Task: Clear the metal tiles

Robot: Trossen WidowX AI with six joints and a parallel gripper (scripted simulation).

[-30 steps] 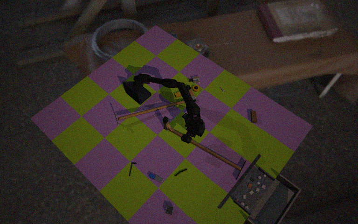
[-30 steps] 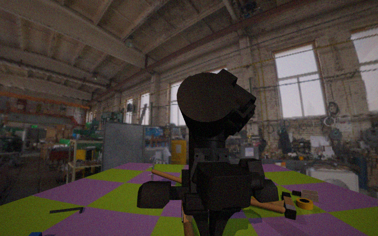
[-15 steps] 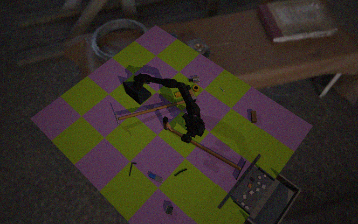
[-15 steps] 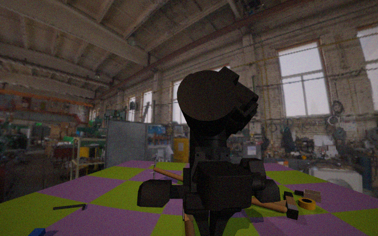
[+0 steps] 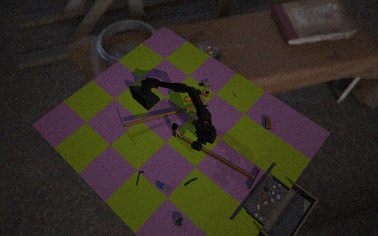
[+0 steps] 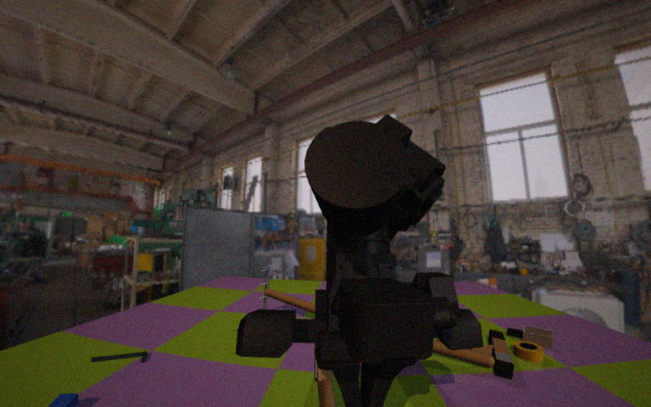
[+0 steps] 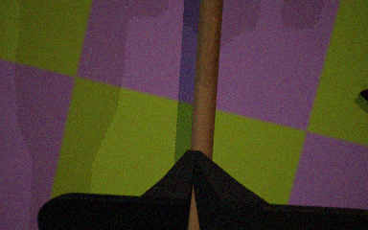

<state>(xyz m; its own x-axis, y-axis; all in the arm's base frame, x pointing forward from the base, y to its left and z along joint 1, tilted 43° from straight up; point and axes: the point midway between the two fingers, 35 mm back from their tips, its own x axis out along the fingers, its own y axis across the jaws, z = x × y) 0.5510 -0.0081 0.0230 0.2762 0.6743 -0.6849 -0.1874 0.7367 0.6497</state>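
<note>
The scraper's wooden handle (image 5: 227,162) (image 7: 207,81) runs from under my hand toward the steel plate. Its dark blade (image 5: 257,171) is on the table, just short of the plate's near bar. The steel bench plate (image 5: 255,198) carries several metal tiles, mostly pale; an orange tile (image 5: 264,195) and a dark tile (image 5: 266,189) lie among them. The catch box (image 5: 315,199) is at the plate's far end; I see no tile in it. My gripper (image 7: 193,156) is shut and empty, its tips together over the handle. The handle also shows through the gap behind them.
A rake (image 5: 156,118) lies near the arm's base. A dark hammer-like head (image 5: 174,129) is beside the hand. A yellow tape roll (image 5: 206,93) (image 6: 528,351), a hex key (image 5: 137,178) (image 6: 117,357), a blue-ended piece (image 5: 160,185) and a brown block (image 5: 267,122) lie around.
</note>
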